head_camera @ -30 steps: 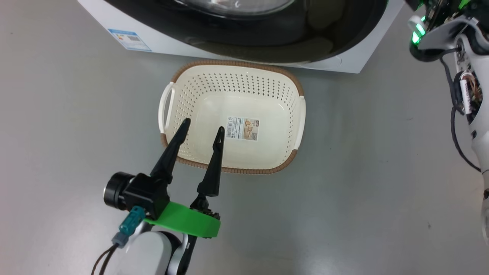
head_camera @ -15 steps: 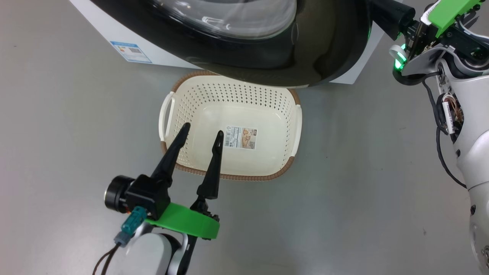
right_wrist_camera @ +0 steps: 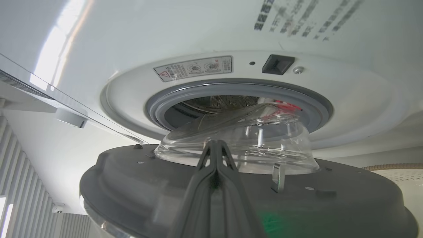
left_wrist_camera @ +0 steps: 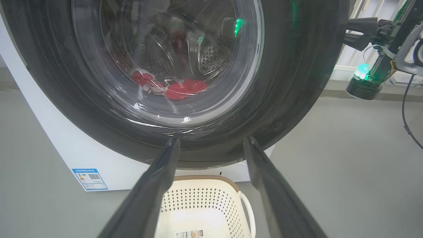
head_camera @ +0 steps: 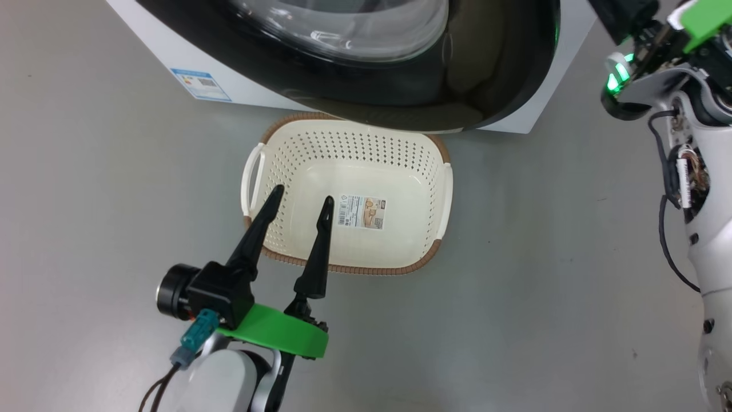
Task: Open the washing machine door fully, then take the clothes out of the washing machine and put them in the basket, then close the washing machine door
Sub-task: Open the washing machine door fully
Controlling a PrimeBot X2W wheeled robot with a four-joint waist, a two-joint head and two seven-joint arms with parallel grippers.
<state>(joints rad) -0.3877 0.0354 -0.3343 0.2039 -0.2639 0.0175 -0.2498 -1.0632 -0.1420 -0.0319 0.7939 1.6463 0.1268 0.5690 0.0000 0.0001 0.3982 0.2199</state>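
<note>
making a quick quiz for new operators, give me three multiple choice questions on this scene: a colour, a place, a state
1. The rim of the basket is: A brown, B blue, C black.
2. The clothes lie: A in the basket, B on the floor, C inside the washing machine.
3. The left gripper is: A shut on the clothes, B open, C shut empty.
Answers: 1 A, its band is brown; 2 C, red fabric shows through the glass of the door; 3 B, its fingers stand apart.
</note>
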